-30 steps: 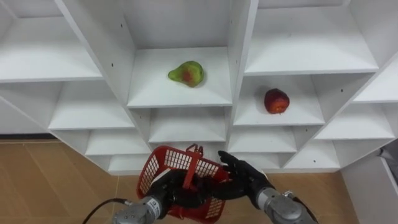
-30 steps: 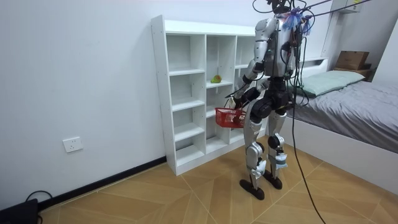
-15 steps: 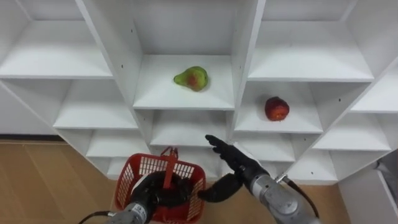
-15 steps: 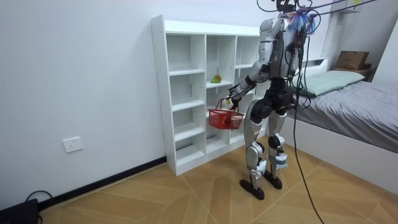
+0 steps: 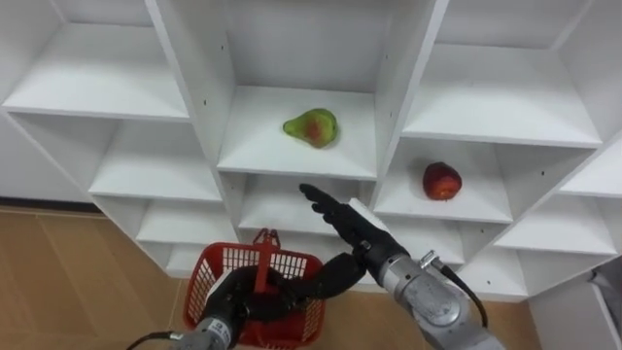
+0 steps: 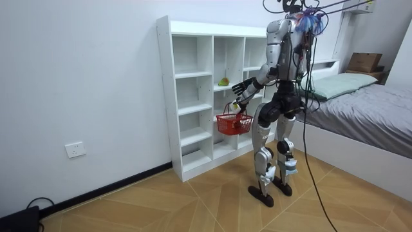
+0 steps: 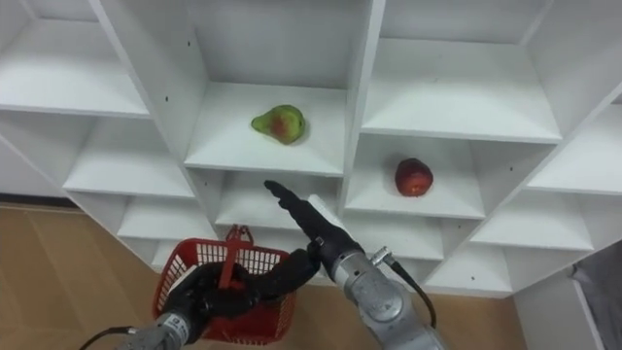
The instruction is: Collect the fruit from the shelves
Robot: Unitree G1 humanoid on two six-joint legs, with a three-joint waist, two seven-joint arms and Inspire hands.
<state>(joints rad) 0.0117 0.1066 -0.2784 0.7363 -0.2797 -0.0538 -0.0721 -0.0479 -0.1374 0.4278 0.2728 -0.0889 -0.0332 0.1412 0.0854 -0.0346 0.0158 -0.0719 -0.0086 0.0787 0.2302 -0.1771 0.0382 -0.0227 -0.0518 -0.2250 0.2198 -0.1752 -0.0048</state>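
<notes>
Closet (image 5: 107, 83): white, open compartments; robot stands facing it on a wood floor (image 5: 68, 262), with a bed (image 6: 367, 109) behind it at the room view's right.
Pear (image 5: 311, 127): green with a red blush; lies on its side on the shelf of a middle compartment; nothing touches it.
Apple (image 5: 441, 181): red; rests in the next compartment to the right, one shelf lower; well apart from both hands.
Basket (image 5: 292, 267): red mesh, handle upright; hangs low before the closet; no fruit seen inside.
Left hand (image 5: 238, 303): fingers curled round the basket's handle.
Right hand (image 5: 347, 227): fingers straight and spread, holding nothing; raised below the pear's shelf, apart from the pear.
</notes>
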